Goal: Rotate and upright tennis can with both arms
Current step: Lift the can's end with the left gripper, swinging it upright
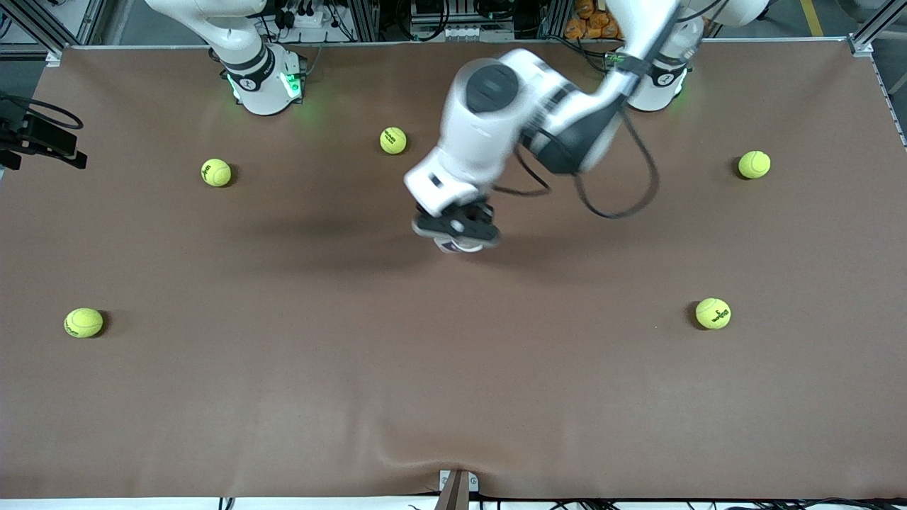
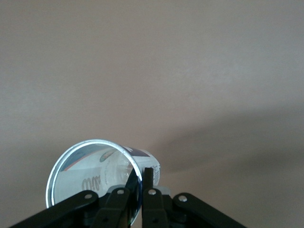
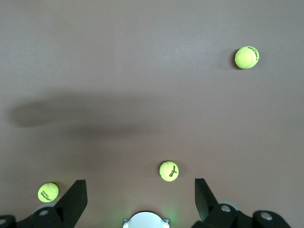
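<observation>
My left gripper is over the middle of the table and points down. It is shut on the tennis can, which is mostly hidden under the hand in the front view. In the left wrist view the clear can shows its white and dark-blue label and its silvery rim. My left gripper pinches that rim, one finger inside the can and one finger outside. My right gripper is open and empty, high over the table. It is at the left edge of the front view.
Several yellow-green tennis balls lie scattered on the brown table: one near the bases, two toward the right arm's end, two toward the left arm's end. The left arm's cable hangs beside its forearm.
</observation>
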{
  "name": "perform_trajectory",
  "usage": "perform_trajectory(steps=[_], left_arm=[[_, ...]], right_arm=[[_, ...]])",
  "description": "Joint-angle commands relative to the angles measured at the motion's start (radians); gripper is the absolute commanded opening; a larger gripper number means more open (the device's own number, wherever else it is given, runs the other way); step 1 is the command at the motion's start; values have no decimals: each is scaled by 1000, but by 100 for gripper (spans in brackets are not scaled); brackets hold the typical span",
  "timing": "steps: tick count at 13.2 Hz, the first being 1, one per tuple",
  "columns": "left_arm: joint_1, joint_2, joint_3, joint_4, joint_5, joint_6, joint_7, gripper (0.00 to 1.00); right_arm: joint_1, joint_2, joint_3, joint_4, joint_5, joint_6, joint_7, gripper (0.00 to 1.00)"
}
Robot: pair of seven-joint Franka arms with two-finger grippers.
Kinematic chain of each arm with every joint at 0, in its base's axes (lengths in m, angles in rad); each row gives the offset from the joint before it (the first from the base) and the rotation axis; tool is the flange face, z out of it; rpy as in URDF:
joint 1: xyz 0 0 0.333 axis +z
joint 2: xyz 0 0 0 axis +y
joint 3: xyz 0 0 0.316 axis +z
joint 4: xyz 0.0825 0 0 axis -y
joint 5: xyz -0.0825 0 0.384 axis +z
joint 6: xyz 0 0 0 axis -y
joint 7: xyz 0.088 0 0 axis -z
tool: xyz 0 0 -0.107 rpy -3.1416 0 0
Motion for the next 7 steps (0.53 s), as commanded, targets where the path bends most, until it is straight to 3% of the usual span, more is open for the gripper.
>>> perform_trajectory(steps=[1,3,5,7], left_arm=[[-14,10,35,19,63,-30,-32,0],[-18,11,48,18,73,-38,-37,0],[-32,34,42,10,185,-38,-109,0],[-32,60,38,19,175,-19,-156,0]], right_arm=[[2,0,-3,0,12,5,-5,100],[2,0,-3,0,12,5,-4,100],[2,0,-3,0,12,5,-4,100],[4,0,-3,0,12,5,-5,100]])
